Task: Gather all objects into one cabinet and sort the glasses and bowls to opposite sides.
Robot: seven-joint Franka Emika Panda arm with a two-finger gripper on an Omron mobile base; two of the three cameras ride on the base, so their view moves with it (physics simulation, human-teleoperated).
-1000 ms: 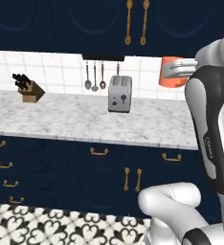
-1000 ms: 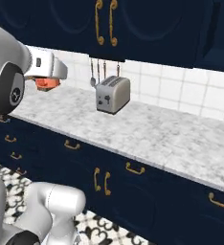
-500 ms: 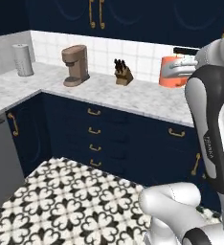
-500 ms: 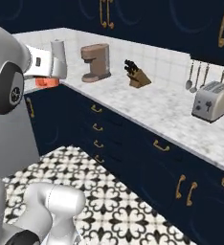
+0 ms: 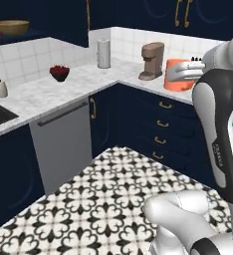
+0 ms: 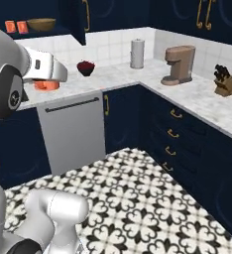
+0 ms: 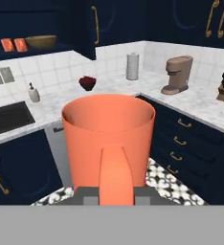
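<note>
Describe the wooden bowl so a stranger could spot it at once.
Look at the open dark navy wall cabinet above the white tiled wall. On its shelf stands the wide, shallow brown wooden bowl, beside two small orange mugs. It is the only brown, broad piece there.

We see an orange mug [image 7: 108, 139], a brown wooden bowl [image 7: 40, 41], navy cabinets [image 6: 182, 134] with brass handles, a grey-veined white marble countertop [image 5: 44, 94], and a black-and-white patterned floor [image 5: 103, 199].
</note>
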